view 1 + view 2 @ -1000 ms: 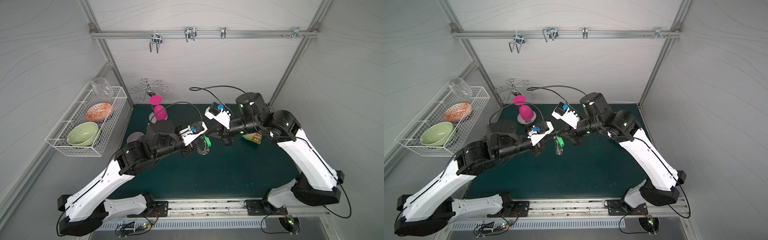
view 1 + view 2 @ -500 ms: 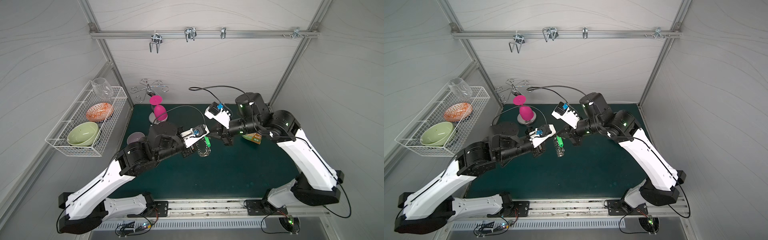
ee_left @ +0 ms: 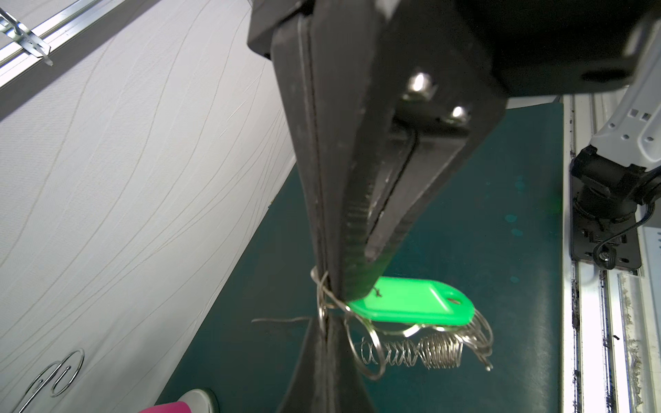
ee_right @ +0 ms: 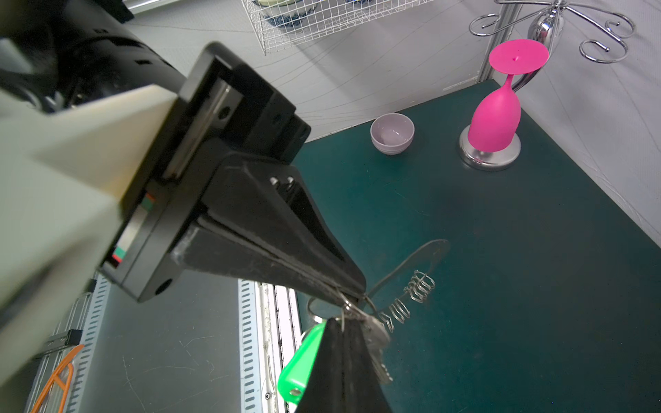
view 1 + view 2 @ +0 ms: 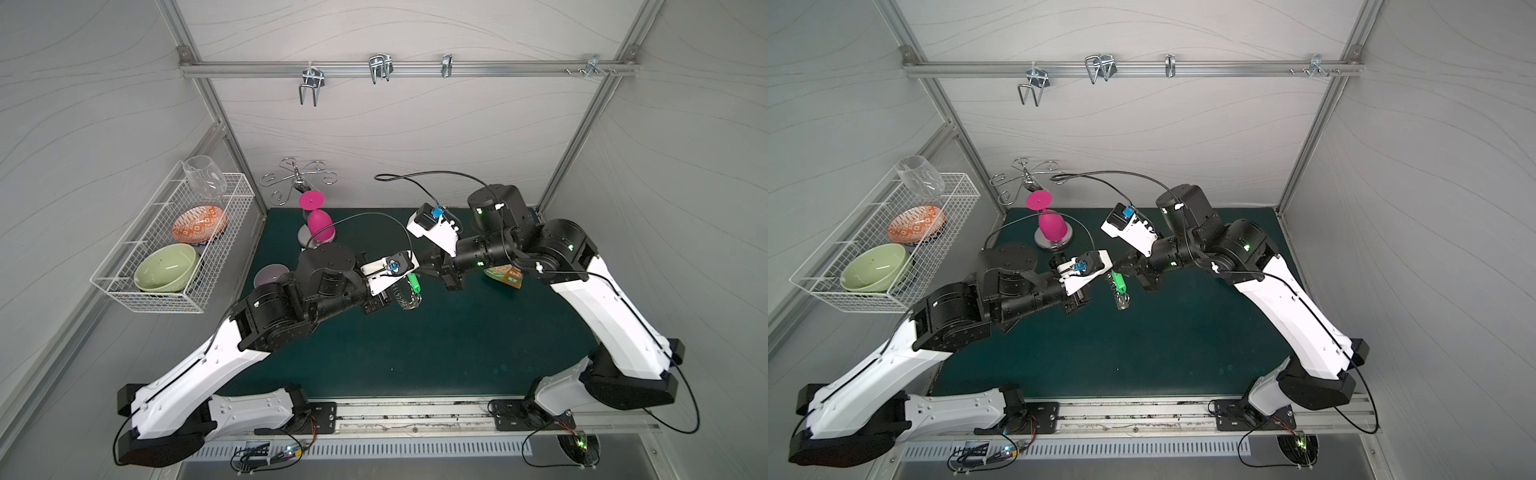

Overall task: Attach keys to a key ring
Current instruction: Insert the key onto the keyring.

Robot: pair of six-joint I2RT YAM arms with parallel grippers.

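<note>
Key ring (image 4: 431,250), wire-looped, pinched by left claw (image 3: 337,290) and right claw (image 4: 338,323), both clamped shut; green key tag (image 3: 411,304) just beside key ring.

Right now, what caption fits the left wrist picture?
Left gripper and right gripper, both shut, meet at the key ring and green tag.

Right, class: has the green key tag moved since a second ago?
No. In a top view the green key tag sits where it was, at the same offset down and right of the pink glass.
</note>
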